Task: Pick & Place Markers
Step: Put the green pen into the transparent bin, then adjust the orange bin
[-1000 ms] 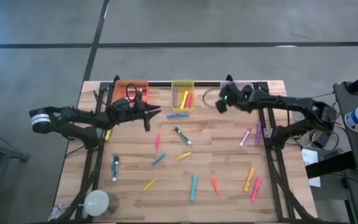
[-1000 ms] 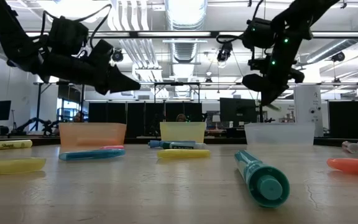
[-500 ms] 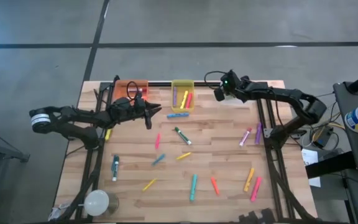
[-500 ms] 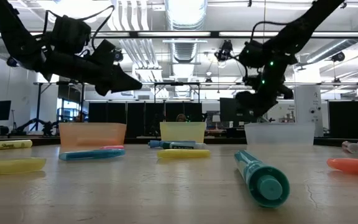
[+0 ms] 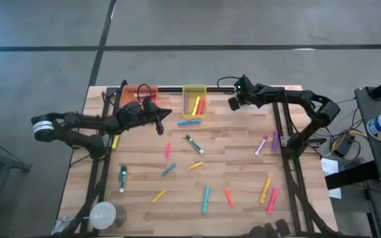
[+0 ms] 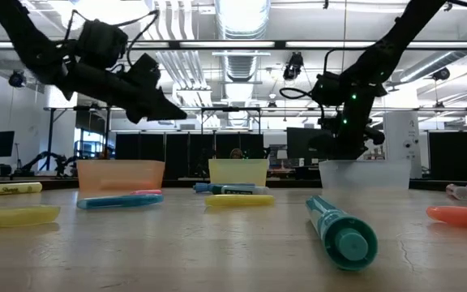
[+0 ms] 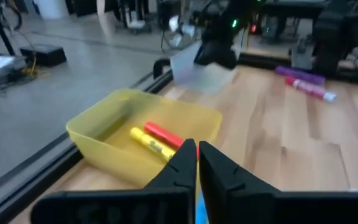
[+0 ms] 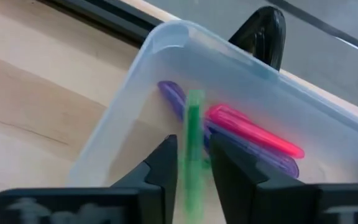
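My right gripper (image 8: 191, 163) hangs over the clear bin (image 8: 166, 81) at the far edge of the table, and a green marker (image 8: 194, 155) stands between its fingers, blurred along its length. The fingers sit close on either side of it, but I cannot tell whether they are clamped on it or have let it go. Inside the bin lie a pink marker (image 8: 253, 134) and a purple marker (image 8: 179, 99), the purple partly hidden behind the green one.

My left gripper (image 7: 196, 163) hovers with its fingers pressed together on nothing, just before the yellow bin (image 7: 104, 134), which holds a yellow marker (image 7: 151, 144) and a red one (image 7: 163, 134).

The other markers (image 5: 194, 144) lie scattered over the wooden table (image 5: 237, 158). From table height the clear bin (image 6: 120, 177) shows only as a hazy wall. Behind it stretches a dim room of dark monitors under bright ceiling lights.
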Controlling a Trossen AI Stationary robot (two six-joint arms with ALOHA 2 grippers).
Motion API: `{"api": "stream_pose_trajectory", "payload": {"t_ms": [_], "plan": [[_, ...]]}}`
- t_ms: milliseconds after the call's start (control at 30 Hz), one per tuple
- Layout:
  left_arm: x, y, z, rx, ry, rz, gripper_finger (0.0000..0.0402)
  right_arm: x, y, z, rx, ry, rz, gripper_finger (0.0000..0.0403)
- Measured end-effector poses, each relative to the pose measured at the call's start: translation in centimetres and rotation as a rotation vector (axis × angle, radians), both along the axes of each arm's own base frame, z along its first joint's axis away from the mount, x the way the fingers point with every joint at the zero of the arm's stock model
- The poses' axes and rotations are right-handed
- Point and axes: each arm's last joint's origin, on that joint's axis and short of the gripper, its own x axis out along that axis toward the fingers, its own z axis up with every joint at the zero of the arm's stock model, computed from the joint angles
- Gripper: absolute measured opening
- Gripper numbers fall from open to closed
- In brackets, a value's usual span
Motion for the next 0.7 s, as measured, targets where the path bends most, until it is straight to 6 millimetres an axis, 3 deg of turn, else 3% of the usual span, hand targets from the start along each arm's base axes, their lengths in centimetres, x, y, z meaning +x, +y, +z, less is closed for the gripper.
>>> {"api": "stream_pose_trajectory", "payload": {"t_ms": [167,333,533,700], "plan": [[1.1,0.5,1.3,0.029,0.159,-0.028,0.0034,-0.2,0.4,1.0,0.028,-0.05,0.032,0.0116],[2.0,0.1,3.0,-0.016,0.29,-0.083,0.0008,0.2,2.4,2.0,0.049,-0.047,0.137,0.0095],[2.2,-2.8,5.0,-0.071,0.457,-0.134,0.0001,1.2,6.7,3.9,-0.066,-0.123,0.282,0.0049],[1.1,-5.6,6.0,-0.193,0.679,-0.045,0.0001,1.7,10.7,5.1,-0.202,-0.239,0.376,0.0026]]}}
